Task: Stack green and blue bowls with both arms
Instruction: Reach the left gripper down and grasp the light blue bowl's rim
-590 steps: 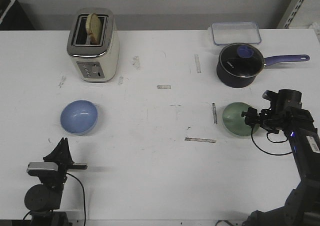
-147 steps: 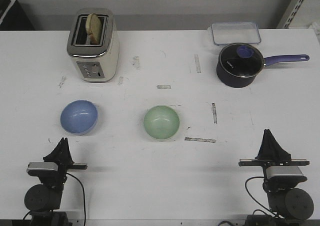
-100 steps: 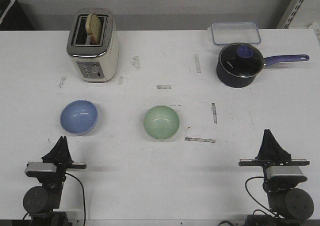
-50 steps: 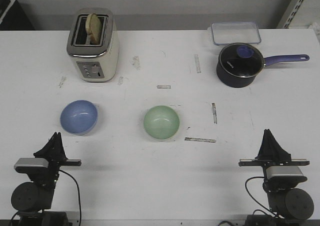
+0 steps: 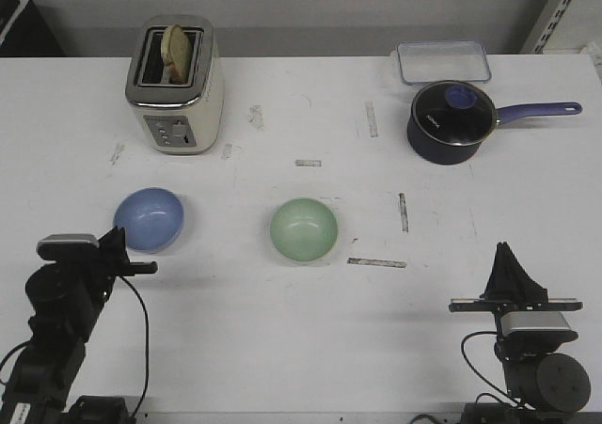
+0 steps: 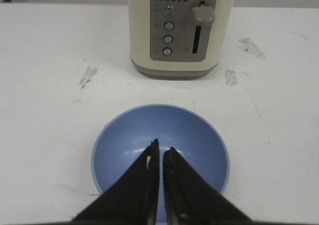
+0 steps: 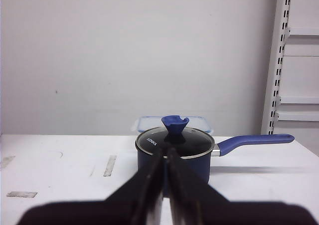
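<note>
The pale blue bowl [image 5: 149,219] sits upright on the white table at the left; it fills the left wrist view [image 6: 124,145]. The mint green bowl [image 5: 304,228] sits upright near the table's middle. My left gripper [image 5: 118,243] is shut and empty, raised well above the table, its tips short of the blue bowl. My right gripper [image 5: 509,253] is shut and empty, parked at the front right, pointing at the saucepan [image 7: 175,144], far from both bowls.
A cream toaster [image 5: 175,83] with a bread slice stands at the back left, behind the blue bowl [image 6: 174,30]. A dark purple saucepan [image 5: 453,120] with a glass lid and a clear lidded box [image 5: 443,62] sit at the back right. Tape marks dot the table.
The right arm set the green bowl down at the middle and withdrew to the front right. Over the last second my left arm rose and moved forward toward the blue bowl.
</note>
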### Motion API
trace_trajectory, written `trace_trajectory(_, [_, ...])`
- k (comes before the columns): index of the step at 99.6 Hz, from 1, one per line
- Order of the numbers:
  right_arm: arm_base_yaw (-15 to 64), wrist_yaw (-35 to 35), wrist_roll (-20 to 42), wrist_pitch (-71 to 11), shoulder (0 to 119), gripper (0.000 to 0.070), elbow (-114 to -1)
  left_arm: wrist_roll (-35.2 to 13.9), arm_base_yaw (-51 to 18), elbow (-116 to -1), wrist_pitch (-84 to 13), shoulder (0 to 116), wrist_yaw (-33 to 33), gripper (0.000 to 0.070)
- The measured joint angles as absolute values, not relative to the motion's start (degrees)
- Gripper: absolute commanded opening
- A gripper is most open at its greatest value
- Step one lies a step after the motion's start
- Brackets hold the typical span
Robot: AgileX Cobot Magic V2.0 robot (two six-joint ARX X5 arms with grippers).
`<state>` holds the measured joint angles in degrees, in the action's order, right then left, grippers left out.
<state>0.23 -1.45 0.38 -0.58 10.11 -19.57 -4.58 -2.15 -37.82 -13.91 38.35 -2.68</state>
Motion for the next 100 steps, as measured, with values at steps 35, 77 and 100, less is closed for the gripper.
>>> trace_trajectory(35, [0.23, -1.45, 0.38, -0.58, 10.11, 0.0000, -19.57, -12.95, -0.64, -59.40, -38.70, 59.83, -0.19, 0.0001])
trace_trajectory(77, [0.23, -1.45, 0.38, -0.58, 10.11, 0.0000, -19.57, -11.29, 12.71, -71.09, -52.95, 73.93, 16.23, 0.0235])
trace_trajectory(100, [0.23, -1.45, 0.38, -0.58, 10.11, 0.0000, -19.57, -8.54, 18.44, -71.09, -52.27, 76.44, 16.25, 0.0408])
